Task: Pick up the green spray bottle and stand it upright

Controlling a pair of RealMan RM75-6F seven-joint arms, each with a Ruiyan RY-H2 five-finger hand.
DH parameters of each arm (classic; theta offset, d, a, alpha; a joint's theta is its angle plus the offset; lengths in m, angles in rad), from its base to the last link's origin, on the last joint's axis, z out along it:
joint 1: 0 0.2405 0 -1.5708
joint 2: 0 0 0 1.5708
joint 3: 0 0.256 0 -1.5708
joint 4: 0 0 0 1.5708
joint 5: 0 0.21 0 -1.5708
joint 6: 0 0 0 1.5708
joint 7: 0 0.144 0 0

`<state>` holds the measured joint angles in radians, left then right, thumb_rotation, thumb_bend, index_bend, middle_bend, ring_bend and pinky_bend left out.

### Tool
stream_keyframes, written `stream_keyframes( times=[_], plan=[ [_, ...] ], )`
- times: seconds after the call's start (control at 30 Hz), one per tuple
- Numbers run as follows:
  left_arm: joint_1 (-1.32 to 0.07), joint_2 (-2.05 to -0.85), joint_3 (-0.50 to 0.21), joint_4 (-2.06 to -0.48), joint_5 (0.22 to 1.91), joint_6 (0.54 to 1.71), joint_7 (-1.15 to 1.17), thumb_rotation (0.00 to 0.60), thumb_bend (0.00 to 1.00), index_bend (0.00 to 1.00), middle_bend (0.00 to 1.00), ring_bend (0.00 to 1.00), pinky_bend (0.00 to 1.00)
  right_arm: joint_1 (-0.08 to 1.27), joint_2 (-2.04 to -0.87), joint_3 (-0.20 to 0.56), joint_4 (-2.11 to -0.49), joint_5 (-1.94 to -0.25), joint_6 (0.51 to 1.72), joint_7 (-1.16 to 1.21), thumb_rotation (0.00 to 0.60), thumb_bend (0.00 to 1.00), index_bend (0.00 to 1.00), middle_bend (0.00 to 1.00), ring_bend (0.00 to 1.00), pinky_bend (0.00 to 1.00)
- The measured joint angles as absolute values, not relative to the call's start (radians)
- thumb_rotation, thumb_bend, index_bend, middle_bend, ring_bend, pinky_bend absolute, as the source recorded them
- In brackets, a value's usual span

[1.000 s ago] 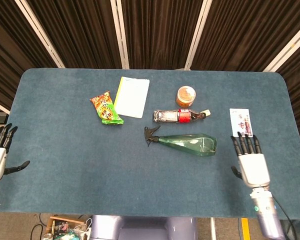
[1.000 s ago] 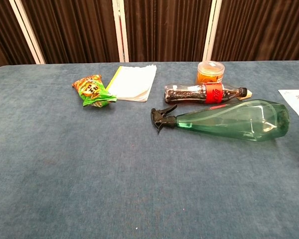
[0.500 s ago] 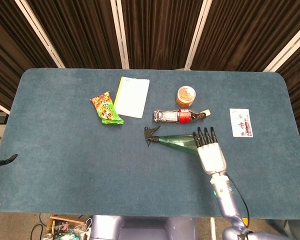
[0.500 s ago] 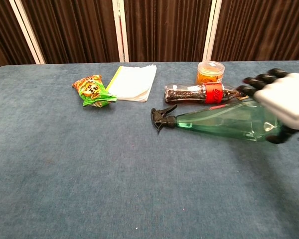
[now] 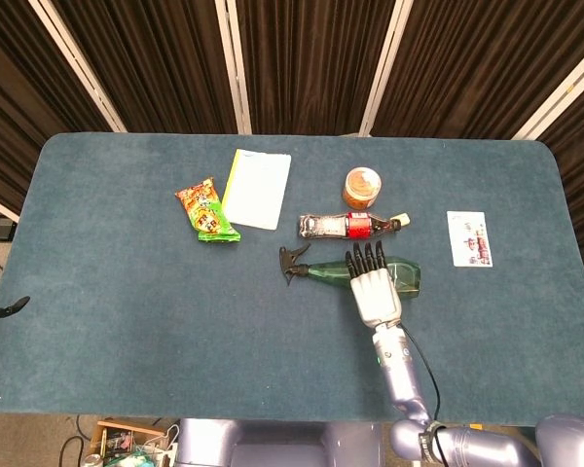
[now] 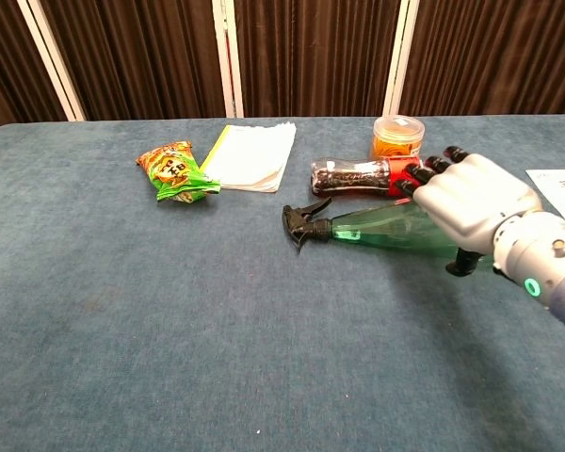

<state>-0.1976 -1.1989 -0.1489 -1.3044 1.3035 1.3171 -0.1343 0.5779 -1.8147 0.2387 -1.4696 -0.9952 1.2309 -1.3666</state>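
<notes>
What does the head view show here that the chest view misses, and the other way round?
Only the head view: the whole card by the table's right edge and a dark fingertip of the left hand at the far left.

Only the chest view: the right hand's thumb reaching down on the near side of the green spray bottle.

Both: the right hand lying over the bottle, which lies on its side, plus the cola bottle, orange jar, snack packet and notepad.

looks like a robot lab / test booth tbh, dark pleated curtains (image 5: 311, 58) w/ pale frame strips all round, blue felt-covered table (image 5: 127, 321), random props laid out, cables + clutter on floor (image 5: 127, 443) under the front edge
</notes>
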Motion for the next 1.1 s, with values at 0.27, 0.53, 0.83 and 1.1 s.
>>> stream_keyframes(
  times=[0.27,0.53,0.83,1.1],
  plan=[
    [-0.194,-1.197,-0.145,-1.306,1.310,1.321,-0.138,0.600,0.11,0.00,0.00,0.00,0.09,0.626,-1.868,0.236,-1.394,-0.974,1.204,-1.349,0.600,0.24,0.02,0.00,0.00,0.00],
    [-0.191,-1.196,-0.145,-1.307,1.304,1.320,-0.132,0.600,0.11,0.00,0.00,0.00,0.09,0.692,-1.902,0.251,-1.296,-0.943,1.143,-1.354,0.600,0.34,0.20,0.00,0.00,0.00],
    [-0.182,-1.197,-0.146,-1.319,1.300,1.338,-0.110,0.600,0.11,0.00,0.00,0.00,0.09,0.736,-1.908,0.233,-1.201,-0.897,1.070,-1.352,0.600,0.55,0.57,0.02,0.00,0.00],
    [-0.190,-1.203,-0.146,-1.323,1.295,1.323,-0.089,0.600,0.11,0.00,0.00,0.00,0.09,0.746,-1.890,0.212,-1.183,-0.939,1.078,-1.301,0.600,0.53,0.92,0.21,0.00,0.00]
  ],
)
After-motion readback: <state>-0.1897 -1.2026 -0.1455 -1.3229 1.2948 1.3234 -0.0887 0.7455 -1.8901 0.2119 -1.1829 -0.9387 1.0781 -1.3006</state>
